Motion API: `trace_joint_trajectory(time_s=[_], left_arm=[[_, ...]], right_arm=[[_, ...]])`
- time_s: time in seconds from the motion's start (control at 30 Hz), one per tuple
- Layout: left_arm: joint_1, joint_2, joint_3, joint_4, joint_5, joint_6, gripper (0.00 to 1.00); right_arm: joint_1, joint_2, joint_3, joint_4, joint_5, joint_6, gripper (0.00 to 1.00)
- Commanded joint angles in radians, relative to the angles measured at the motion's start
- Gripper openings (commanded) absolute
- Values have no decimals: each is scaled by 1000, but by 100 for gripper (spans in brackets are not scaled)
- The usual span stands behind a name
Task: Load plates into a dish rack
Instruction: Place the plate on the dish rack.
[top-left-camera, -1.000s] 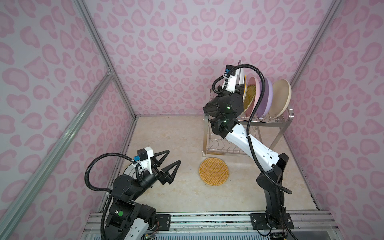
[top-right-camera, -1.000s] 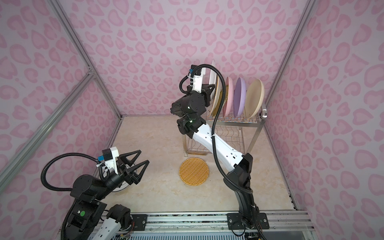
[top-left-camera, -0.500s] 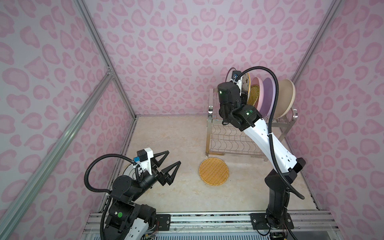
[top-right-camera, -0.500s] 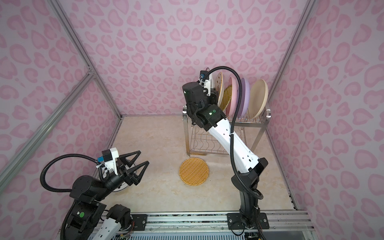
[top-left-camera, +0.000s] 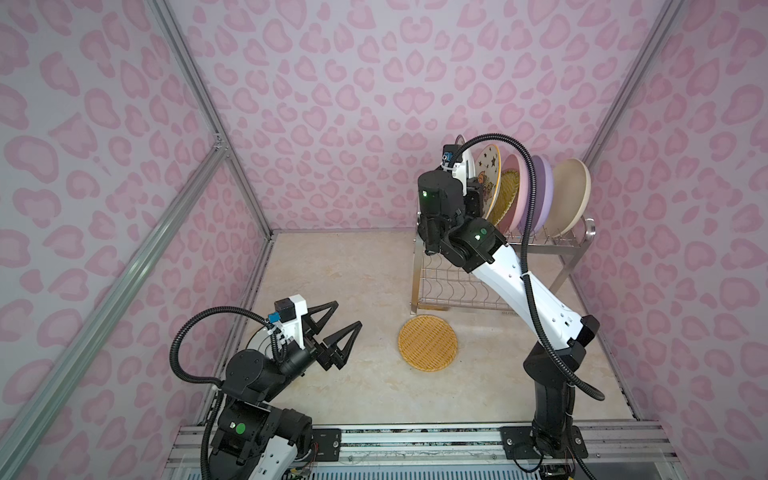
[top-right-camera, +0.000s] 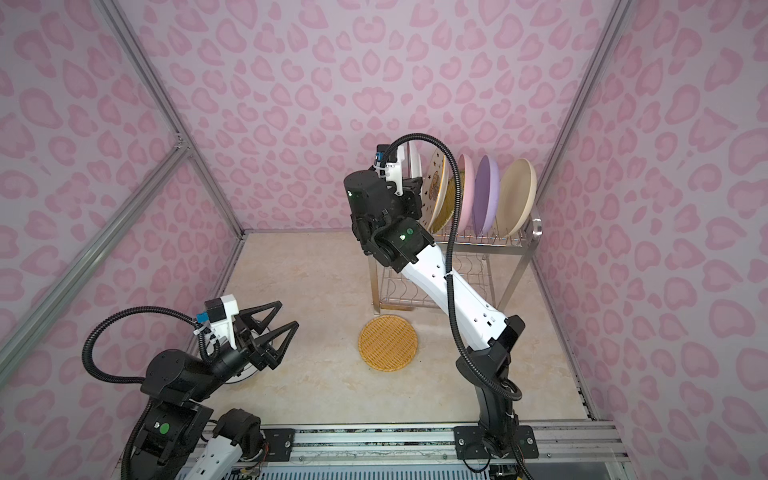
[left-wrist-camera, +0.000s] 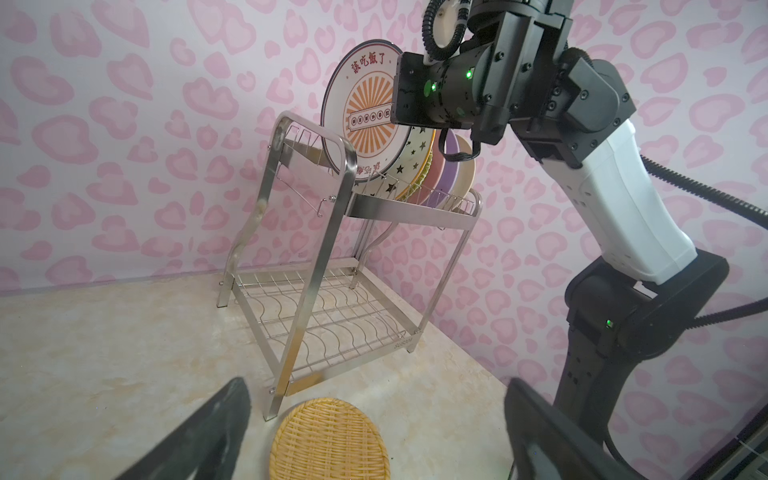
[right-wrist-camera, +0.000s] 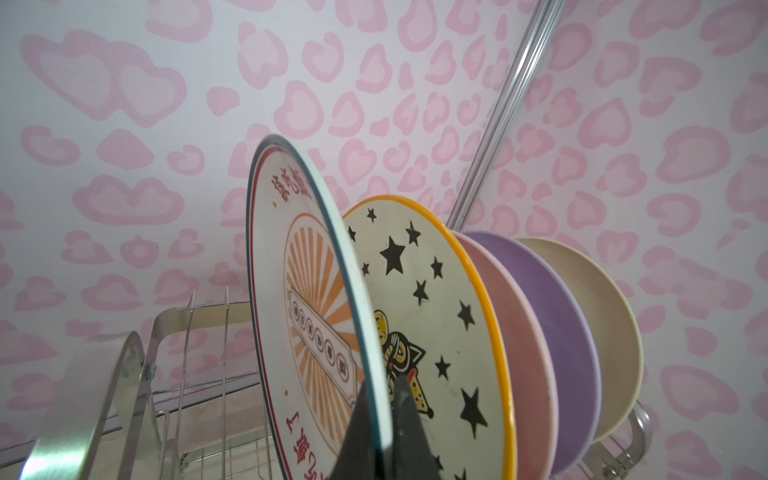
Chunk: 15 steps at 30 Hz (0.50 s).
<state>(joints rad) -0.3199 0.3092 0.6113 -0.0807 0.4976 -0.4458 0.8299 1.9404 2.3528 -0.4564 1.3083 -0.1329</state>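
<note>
The steel dish rack stands at the back right. Its top tier holds upright plates: a star plate, a yellow woven one, a pink one, a lilac one and a cream one. My right gripper is shut on the rim of the white sunburst plate, held upright just left of the star plate, with its lower edge down at the prongs. Another yellow woven plate lies flat on the table. My left gripper hangs open and holds nothing, left of that plate.
A white dark-rimmed plate lies on the table, mostly hidden under my left arm. The rack's lower tier of wavy wires holds nothing. Pink patterned walls with metal posts close in the back and both sides.
My right arm has come down a little, lowering the sunburst plate at the rack's left end beside the star plate. The left arm has not moved.
</note>
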Motion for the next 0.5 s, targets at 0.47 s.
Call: trace_joint_trajectory(time_s=[0.47], left_arm=[[2,-7,4,10,1,5,97]], right_arm=[[-51,15,102,-294,-44,263,0]])
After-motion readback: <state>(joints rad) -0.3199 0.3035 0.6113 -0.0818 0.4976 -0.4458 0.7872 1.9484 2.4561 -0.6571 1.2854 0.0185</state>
